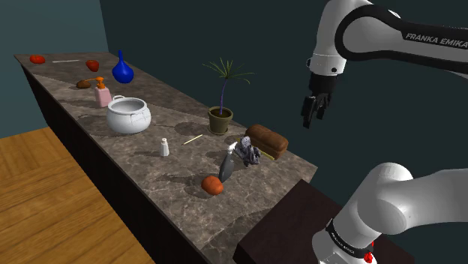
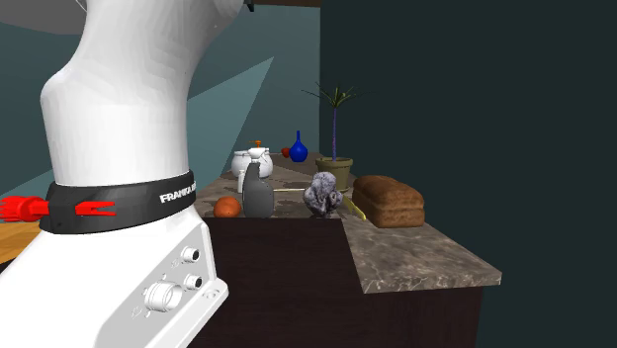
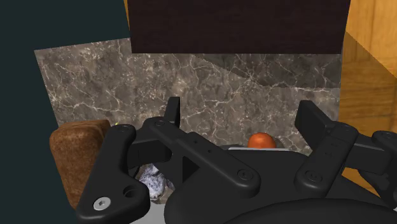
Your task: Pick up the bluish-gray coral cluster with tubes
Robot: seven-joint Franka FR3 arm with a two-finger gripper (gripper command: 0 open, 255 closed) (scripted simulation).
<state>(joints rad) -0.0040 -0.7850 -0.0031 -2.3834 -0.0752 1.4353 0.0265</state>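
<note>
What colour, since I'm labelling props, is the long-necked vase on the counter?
Deep blue. The vase shows best in the shoulder view.

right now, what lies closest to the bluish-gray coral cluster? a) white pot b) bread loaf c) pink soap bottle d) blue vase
b: the brown bread loaf lies right beside the coral cluster; the other three stand much farther along the counter.

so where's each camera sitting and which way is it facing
shoulder view: high beside the stand, looking down along the marble counter; arm and gripper at upper right.
second exterior view: low behind the arm's base, facing along the counter.
wrist view: on the hand, looking down at the counter's end past the gripper's open fingers.
all three share the coral cluster and bread loaf.
</note>
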